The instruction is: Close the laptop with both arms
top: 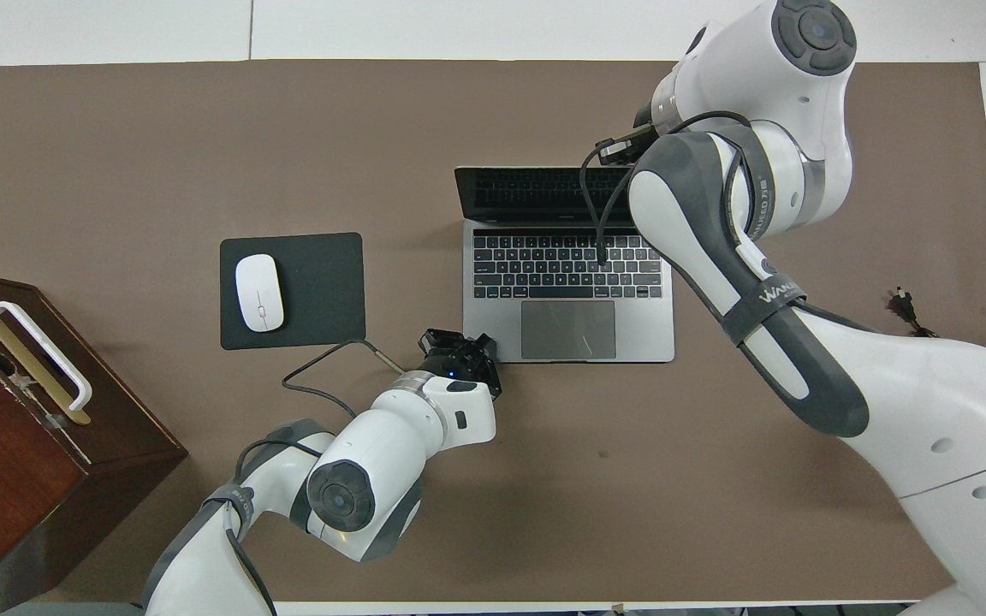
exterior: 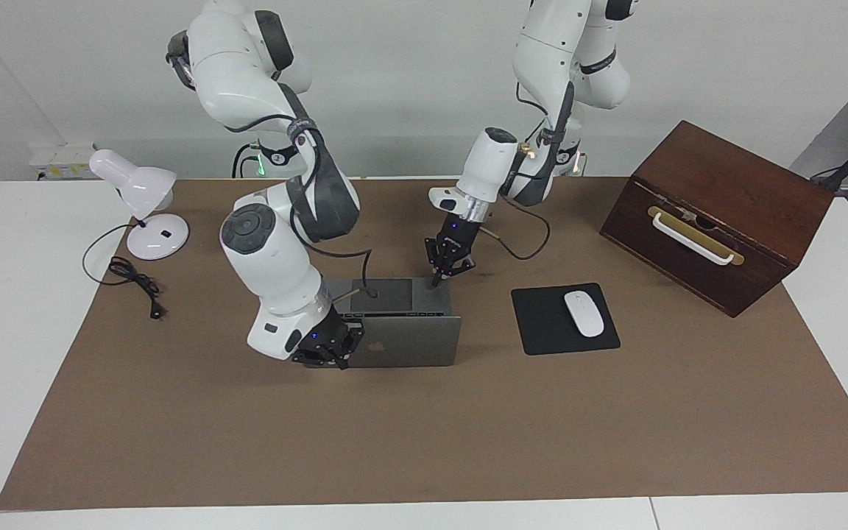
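Readable writing: "WANNEED" or similar on the right arm's dark band, only partly legible; dark apple logo on the laptop lid.

Laptop: thin silver-grey, open, lid upright with its back toward the facing camera. Black keys, large grey trackpad, dark screen. It sits mid-mat, beside the mouse pad, toward the right arm's end from it.

Left gripper: fingertips together, holding nothing, at the laptop's near corner by the palm rest, on the mouse pad's side. Contact with the corner cannot be told.

Right gripper: fingertips closed, nothing gripped, against the back of the lid at the corner away from the mouse pad. In the overhead view it is hidden by its own arm.

White mouse lies on the mouse pad. Wooden box with white handle stands toward the left arm's end from the mouse pad. White lamp toward the right arm's end from the laptop.
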`<state>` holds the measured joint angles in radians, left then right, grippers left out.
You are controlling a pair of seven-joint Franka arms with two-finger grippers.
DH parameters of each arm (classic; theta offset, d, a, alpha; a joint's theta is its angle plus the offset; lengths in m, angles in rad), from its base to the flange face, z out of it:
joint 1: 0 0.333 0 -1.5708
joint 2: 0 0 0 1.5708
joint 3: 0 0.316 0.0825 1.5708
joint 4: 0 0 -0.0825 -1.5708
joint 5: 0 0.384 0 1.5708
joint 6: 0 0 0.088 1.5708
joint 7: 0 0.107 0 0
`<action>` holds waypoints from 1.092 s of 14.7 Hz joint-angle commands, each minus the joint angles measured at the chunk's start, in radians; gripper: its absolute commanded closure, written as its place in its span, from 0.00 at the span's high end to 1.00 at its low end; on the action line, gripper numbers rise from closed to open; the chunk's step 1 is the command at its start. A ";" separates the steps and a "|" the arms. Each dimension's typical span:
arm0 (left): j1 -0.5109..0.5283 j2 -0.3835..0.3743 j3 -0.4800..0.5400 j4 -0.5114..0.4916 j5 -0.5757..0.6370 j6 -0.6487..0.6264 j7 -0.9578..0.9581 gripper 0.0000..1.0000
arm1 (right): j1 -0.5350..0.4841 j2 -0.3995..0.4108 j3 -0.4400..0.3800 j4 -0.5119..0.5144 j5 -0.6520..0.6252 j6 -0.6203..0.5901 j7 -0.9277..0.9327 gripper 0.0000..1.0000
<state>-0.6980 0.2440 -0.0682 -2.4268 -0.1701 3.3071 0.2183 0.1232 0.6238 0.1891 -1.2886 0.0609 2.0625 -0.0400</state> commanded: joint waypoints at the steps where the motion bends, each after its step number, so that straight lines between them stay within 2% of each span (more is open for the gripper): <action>1: -0.014 0.026 0.008 -0.009 -0.025 0.049 0.033 0.00 | -0.008 -0.033 0.010 -0.044 -0.012 0.001 0.020 0.00; 7: -0.002 0.028 0.008 -0.023 -0.025 0.066 0.084 0.00 | -0.010 -0.039 0.010 -0.051 -0.012 -0.004 0.018 0.00; 16: 0.021 0.034 0.007 -0.057 -0.023 0.085 0.078 0.00 | -0.007 -0.099 0.013 -0.173 -0.012 -0.036 0.018 0.00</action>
<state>-0.6861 0.2608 -0.0663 -2.4483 -0.1702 3.3802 0.2663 0.1252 0.5751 0.1900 -1.3870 0.0609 2.0343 -0.0400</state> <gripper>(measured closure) 0.991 0.991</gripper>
